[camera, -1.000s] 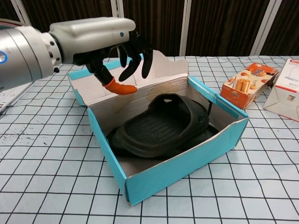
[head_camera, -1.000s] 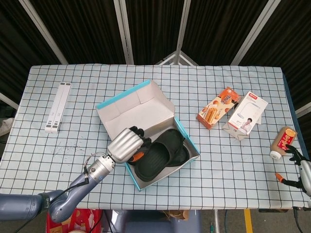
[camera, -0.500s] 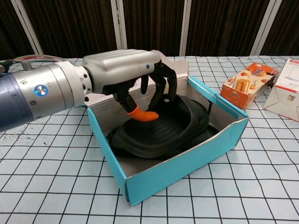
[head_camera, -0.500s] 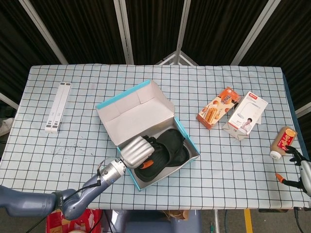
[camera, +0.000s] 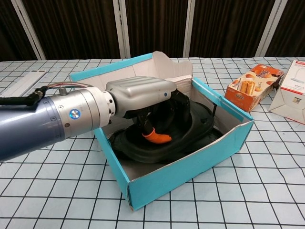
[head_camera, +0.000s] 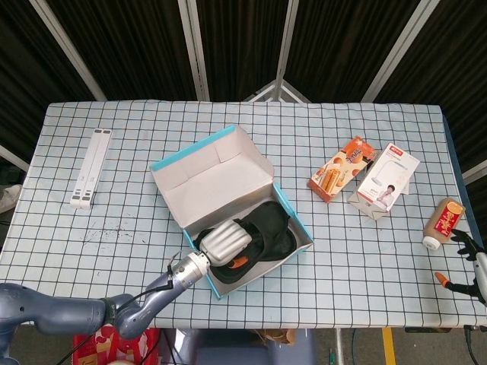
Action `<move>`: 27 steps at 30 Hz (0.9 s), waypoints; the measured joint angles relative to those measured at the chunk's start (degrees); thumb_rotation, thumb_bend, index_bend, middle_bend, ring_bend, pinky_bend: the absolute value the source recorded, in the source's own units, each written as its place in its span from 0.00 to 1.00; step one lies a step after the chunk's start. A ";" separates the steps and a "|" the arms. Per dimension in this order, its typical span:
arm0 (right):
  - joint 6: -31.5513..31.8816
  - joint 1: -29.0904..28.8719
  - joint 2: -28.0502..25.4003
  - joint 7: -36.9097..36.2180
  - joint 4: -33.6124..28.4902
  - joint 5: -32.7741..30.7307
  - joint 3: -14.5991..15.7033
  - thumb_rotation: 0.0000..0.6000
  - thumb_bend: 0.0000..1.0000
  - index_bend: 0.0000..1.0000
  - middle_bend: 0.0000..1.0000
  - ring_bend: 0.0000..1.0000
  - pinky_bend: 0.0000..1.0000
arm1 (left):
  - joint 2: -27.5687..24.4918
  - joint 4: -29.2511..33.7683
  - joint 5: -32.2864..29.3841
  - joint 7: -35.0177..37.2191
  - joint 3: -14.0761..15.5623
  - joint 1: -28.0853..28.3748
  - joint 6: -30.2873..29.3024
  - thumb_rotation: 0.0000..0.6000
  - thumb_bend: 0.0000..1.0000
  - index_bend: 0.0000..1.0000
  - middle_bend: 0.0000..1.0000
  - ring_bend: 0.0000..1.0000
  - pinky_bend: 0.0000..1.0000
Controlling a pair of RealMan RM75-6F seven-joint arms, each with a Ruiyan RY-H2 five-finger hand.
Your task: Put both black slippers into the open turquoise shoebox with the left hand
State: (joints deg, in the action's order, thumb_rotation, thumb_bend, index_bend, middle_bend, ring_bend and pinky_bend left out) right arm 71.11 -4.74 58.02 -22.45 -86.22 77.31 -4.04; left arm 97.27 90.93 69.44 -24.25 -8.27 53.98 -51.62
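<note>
No readable text, brand or number anywhere. Orange snack box (head_camera: 342, 169) and white carton (head_camera: 385, 180), well right of left robot hand (head_camera: 225, 242): printing visible, too small to make out. Brown bottle (head_camera: 443, 223) near right robot hand (head_camera: 468, 266): label illegible.
</note>
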 measured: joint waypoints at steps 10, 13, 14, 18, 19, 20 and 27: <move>-0.19 -0.09 -0.06 0.02 -0.19 0.12 0.04 1.00 0.23 0.17 0.26 0.34 0.37 | 1.33 -1.50 -4.68 -3.58 0.61 0.43 1.53 1.00 0.40 0.36 0.58 0.33 0.43; -0.08 -0.03 -0.11 -0.01 -0.21 0.11 0.02 1.00 0.23 0.17 0.26 0.34 0.37 | 1.53 -1.67 -5.33 -4.09 1.18 0.54 2.00 1.00 0.39 0.37 0.59 0.33 0.43; -0.02 0.00 -0.17 -0.03 -0.27 0.08 -0.01 1.00 0.23 0.17 0.26 0.34 0.37 | 1.61 -1.82 -5.44 -4.12 1.38 0.54 2.12 1.00 0.39 0.37 0.59 0.34 0.43; 0.06 0.04 -0.17 0.10 -0.37 0.14 0.02 1.00 0.23 0.17 0.26 0.34 0.37 | 1.80 -2.32 -6.08 -4.08 1.63 0.55 2.55 1.00 0.39 0.36 0.59 0.34 0.43; 0.08 0.05 -0.17 0.11 -0.39 0.16 0.03 1.00 0.23 0.17 0.26 0.34 0.37 | 1.91 -2.50 -6.31 -4.06 1.62 0.55 2.59 1.00 0.39 0.36 0.59 0.34 0.43; 0.11 0.06 -0.19 0.11 -0.41 0.22 0.04 1.00 0.23 0.17 0.26 0.34 0.37 | 2.08 -2.68 -6.70 -4.04 1.59 0.56 2.65 1.00 0.39 0.36 0.58 0.34 0.43; 0.09 0.07 -0.20 0.32 -0.53 0.16 0.04 1.00 0.23 0.17 0.26 0.34 0.37 | 3.57 -4.79 -8.19 -4.66 1.69 0.99 3.30 1.00 0.39 0.34 0.57 0.34 0.43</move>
State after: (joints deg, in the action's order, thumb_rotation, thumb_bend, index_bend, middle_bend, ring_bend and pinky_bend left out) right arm 71.20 -4.68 57.82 -22.13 -86.74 77.47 -4.00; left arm 100.84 86.13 61.24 -28.91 -6.58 54.98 -48.32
